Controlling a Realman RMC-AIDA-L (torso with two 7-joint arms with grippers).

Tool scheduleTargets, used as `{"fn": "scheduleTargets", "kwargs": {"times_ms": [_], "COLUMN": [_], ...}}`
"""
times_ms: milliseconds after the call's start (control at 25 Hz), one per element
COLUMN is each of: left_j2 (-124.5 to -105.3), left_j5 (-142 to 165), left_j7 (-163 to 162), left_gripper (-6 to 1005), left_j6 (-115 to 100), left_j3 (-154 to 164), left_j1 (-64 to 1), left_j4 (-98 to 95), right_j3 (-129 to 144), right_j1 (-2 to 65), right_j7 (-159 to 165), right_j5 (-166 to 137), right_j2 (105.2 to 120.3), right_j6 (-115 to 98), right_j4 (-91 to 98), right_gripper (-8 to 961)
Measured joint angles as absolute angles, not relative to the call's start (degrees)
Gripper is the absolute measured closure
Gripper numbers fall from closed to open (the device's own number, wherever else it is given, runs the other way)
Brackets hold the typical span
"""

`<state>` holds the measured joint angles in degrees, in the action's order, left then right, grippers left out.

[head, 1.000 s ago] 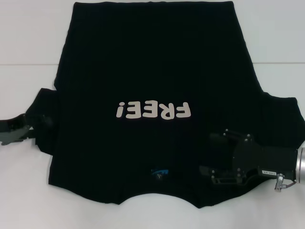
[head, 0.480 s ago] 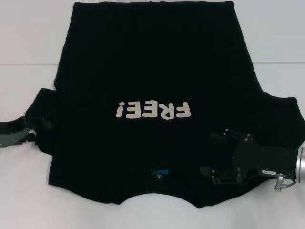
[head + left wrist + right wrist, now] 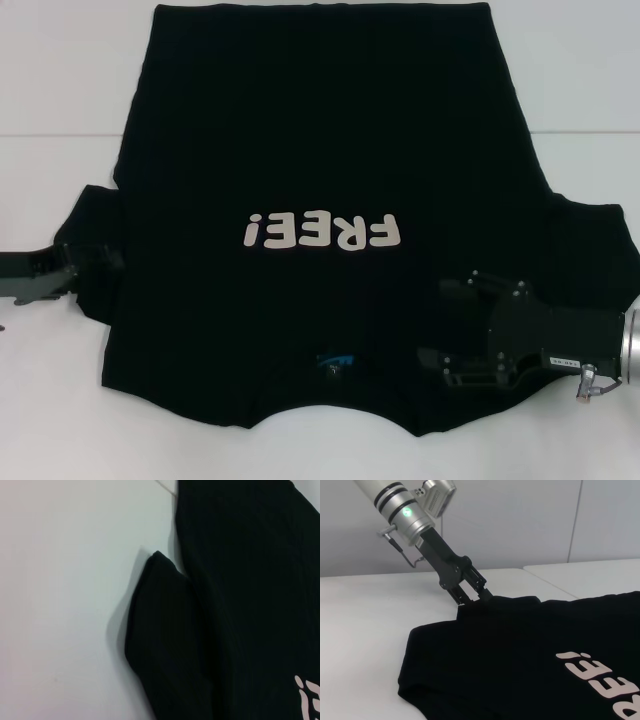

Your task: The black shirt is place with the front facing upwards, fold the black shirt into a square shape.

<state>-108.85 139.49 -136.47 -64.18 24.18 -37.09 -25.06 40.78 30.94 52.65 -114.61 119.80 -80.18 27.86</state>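
Observation:
The black shirt lies flat on the white table, chest up, with cream "FREE!" lettering and a small blue neck label at the near edge. My left gripper is at the outer edge of the shirt's left sleeve. In the right wrist view it shows with its fingers apart, tips at the sleeve edge. My right gripper rests open over the shirt near the right shoulder. The left wrist view shows the left sleeve beside the shirt body.
The white table shows around the shirt on the left, right and near side. A table seam runs across behind the left sleeve. A pale wall stands beyond the table in the right wrist view.
My left gripper has barely moved and is still at the left sleeve's edge. The right arm and the shirt have not moved.

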Motion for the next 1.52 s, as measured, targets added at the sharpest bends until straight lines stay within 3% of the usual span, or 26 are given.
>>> {"fn": "scheduleTargets", "kwargs": {"times_ms": [160, 480, 920, 1160, 1520], "left_j2": [-108.89, -109.02, -109.51, -109.25, -107.77], "left_j5": [139.5, 139.4, 139.3, 137.8, 137.6], "left_j7": [-136.5, -135.5, -136.3, -136.4, -137.8], "left_gripper": [290, 475, 918, 997, 992], "left_j6": [-63.1, -61.6, -59.4, -60.0, -60.6], "left_j3": [24.2, 26.0, 27.6, 27.2, 25.5], "left_j1": [-37.3, -38.0, -38.1, -36.9, -33.2], "left_j4": [-25.1, -25.4, -25.5, -27.1, -30.4], "right_j3": [40.8, 40.4, 40.6, 40.4, 40.1], "right_j1": [30.9, 30.9, 30.9, 30.9, 30.9], "right_j7": [52.6, 52.6, 52.6, 52.6, 52.6], "right_j5": [-114.6, -114.5, -114.4, -114.3, -114.2], "right_j2": [119.79, 119.79, 119.80, 119.80, 119.72], "right_j6": [-80.2, -80.5, -80.7, -80.7, -80.7], "right_j4": [27.9, 27.9, 28.0, 28.0, 28.0], "right_gripper": [9, 9, 8, 8, 8]}}
